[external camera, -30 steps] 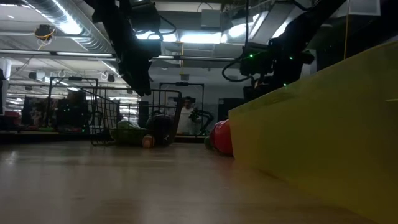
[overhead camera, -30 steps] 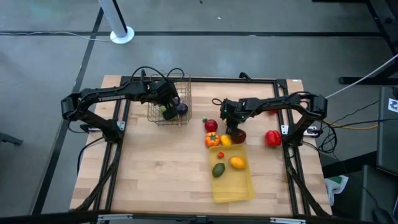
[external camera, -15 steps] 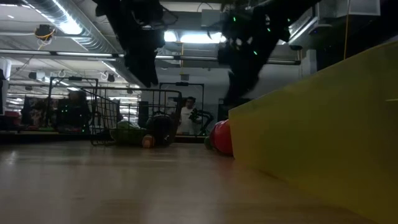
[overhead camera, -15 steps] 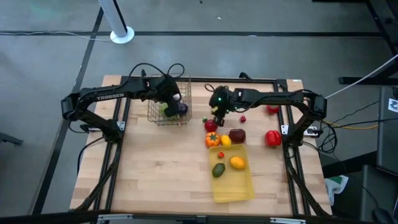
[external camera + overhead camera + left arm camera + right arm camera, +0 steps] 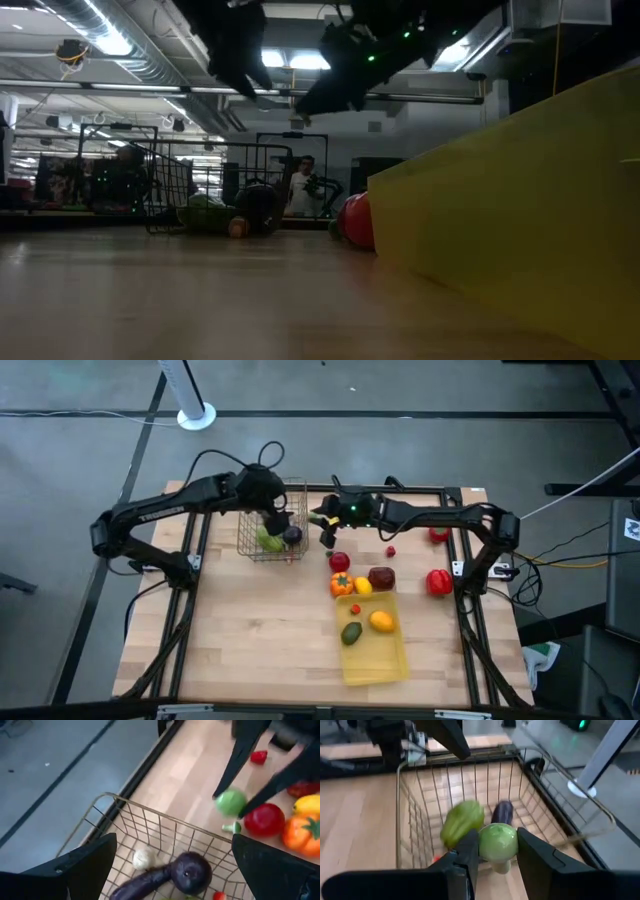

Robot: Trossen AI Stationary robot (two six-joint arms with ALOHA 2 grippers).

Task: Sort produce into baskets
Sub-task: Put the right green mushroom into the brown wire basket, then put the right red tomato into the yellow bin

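1. Wire basket (image 5: 272, 530) at the table's far left-centre: purple eggplant (image 5: 170, 872), green vegetable (image 5: 462, 823), small whitish piece (image 5: 143, 858) inside.
2. Yellow tray (image 5: 373, 643) at near right: one yellow fruit (image 5: 381, 622), one green fruit (image 5: 351, 633), one small red piece (image 5: 355, 609).
3. Right gripper (image 5: 495, 851) clamped on a green round fruit (image 5: 497, 841), just beside the basket's right wall, above the table.
4. Left gripper (image 5: 272, 512) over the basket, fingers spread wide, holding nothing.
5. Loose on the table: red apple (image 5: 340, 562), orange pepper (image 5: 342, 584), red pepper (image 5: 438, 582).
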